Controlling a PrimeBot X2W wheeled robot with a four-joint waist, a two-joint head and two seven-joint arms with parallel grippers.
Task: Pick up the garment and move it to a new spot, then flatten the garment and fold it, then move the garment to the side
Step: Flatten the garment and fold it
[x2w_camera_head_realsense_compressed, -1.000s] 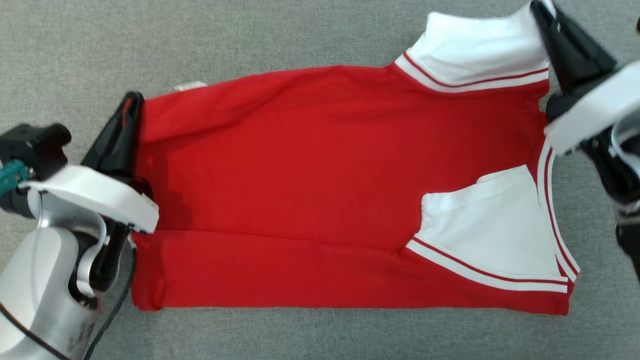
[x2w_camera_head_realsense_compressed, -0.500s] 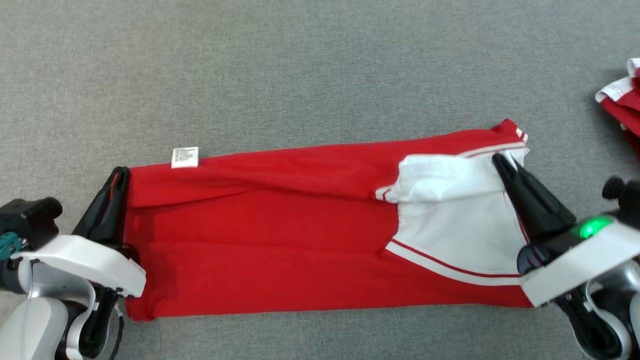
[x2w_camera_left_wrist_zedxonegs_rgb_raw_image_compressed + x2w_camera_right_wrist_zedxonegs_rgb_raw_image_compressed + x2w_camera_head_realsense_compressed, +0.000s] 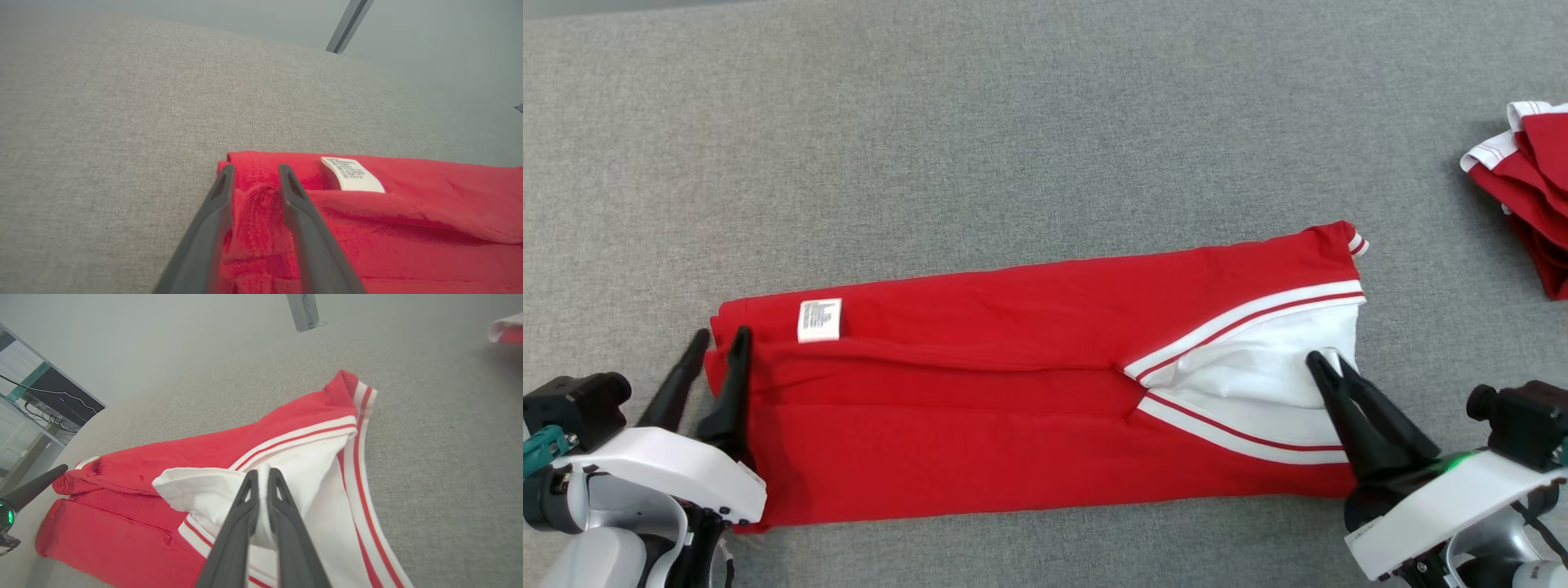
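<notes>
The red, white-trimmed garment (image 3: pixel 1013 408) lies folded in a long strip on the near grey surface (image 3: pixel 1013 163). The left gripper (image 3: pixel 722 331) stands spread astride its left hem; the right gripper (image 3: pixel 1323 359) pinches its white sleeve (image 3: pixel 1258 384). The label (image 3: pixel 819 319) print is illegible.

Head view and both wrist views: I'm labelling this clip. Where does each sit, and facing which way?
Head: above, looking down on the folded red garment; left hand and right hand at its ends.
Left wrist: low, along its parted fingers toward the label.
Right wrist: along its fingers, shut on the garment.
Shared: head and left wrist both show that label.
</notes>
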